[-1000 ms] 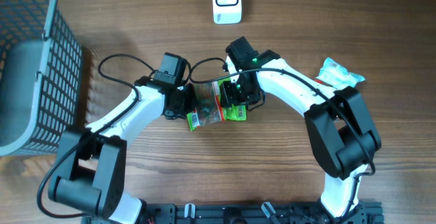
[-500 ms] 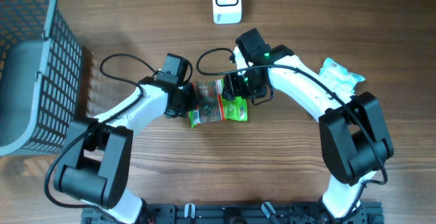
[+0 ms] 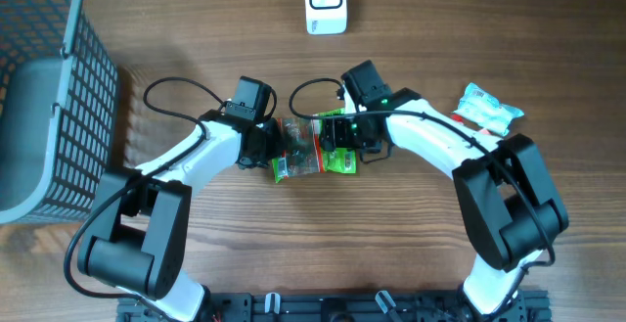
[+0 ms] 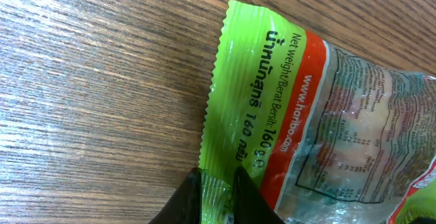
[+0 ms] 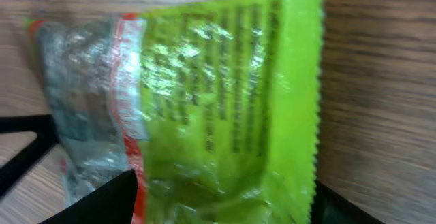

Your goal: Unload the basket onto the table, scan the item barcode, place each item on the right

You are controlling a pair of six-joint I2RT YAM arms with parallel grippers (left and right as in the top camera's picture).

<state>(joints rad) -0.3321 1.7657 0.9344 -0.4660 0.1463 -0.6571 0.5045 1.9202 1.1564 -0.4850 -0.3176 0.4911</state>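
At mid-table the bag point(image 3: 311, 148) lies flat between both arms. The left gripper point(image 4: 216, 191) is pinched nearly shut on one corner of its green seal; the right gripper point(image 5: 214, 200) stands wide, straddling the other end, gripping nothing. So thin a hold could let the slick film slip, or the bag swing and crumple on lifting, hiding its barcode from the scanner point(image 3: 325, 1). Far left, the basket point(image 3: 93, 77) shows nothing inside, as far as visible.

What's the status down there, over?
Left tool pinching candy bag edge. Right tool open, astride the bag. Scanner beyond, bag not yet at it.
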